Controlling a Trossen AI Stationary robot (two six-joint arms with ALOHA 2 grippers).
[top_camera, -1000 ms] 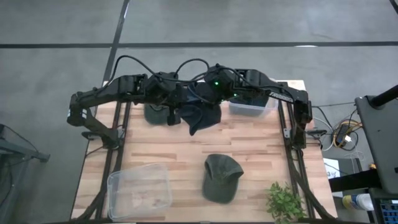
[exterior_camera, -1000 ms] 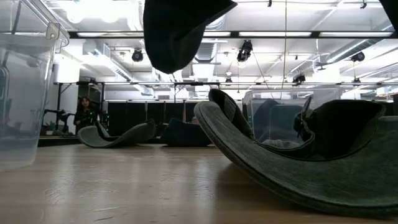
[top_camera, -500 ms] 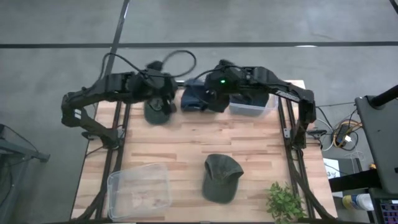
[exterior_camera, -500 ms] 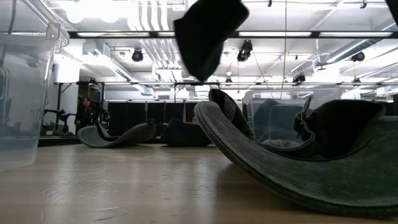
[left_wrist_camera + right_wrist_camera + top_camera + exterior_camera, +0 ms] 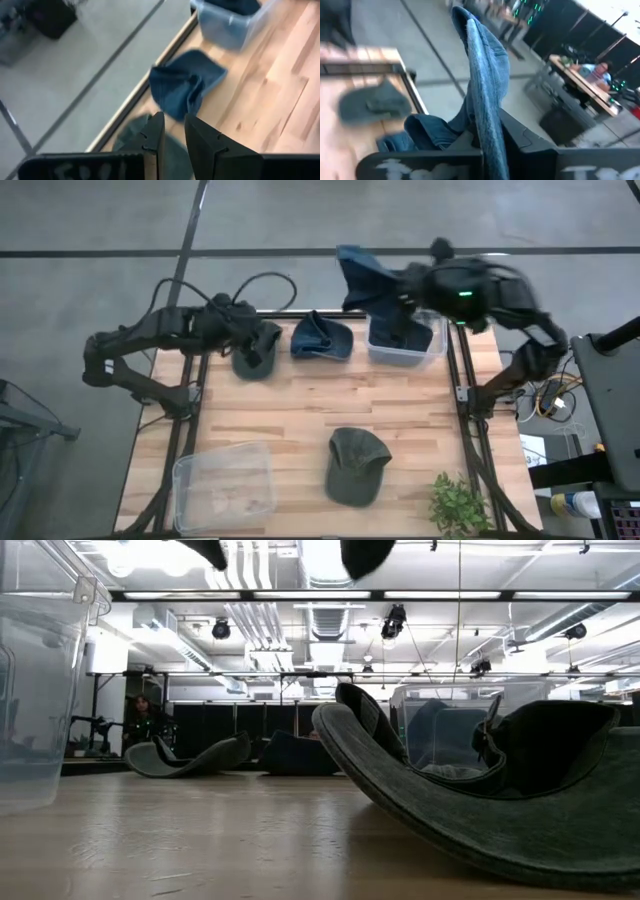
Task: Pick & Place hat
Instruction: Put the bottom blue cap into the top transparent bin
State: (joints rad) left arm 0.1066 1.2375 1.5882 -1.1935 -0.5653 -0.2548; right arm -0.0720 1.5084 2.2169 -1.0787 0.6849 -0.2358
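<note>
Left gripper (image 5: 262,340), fingers nearly together, nothing between them, above grey-green hat (image 5: 252,357) at table's far edge; blue hat (image 5: 320,338) on wood just beside; green cap (image 5: 355,464) nearer front; right gripper (image 5: 398,288) pinching raised denim hat (image 5: 365,275), held over clear bin (image 5: 405,340) at far right.

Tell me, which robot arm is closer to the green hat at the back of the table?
Left. The left gripper hovers right over the green hat; the right gripper is far across, by the clear bin, holding a blue hat.
</note>
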